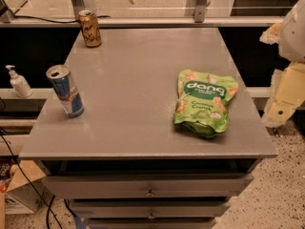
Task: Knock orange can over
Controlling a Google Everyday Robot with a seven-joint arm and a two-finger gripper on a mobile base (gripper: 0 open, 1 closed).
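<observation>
The orange can (90, 28) stands upright at the far left corner of the grey cabinet top (138, 80). It is orange-brown with dark markings and a silver top rim. My gripper (285, 75) is at the right edge of the view, off the right side of the cabinet top and level with the green snack bag. It is far from the orange can and touches nothing on the cabinet top.
A blue-and-silver energy drink can (66, 90) stands upright near the left edge. A green snack bag (205, 101) lies on the right half. A white pump bottle (19, 81) stands on a ledge to the left. Drawers (150, 187) are below the front edge.
</observation>
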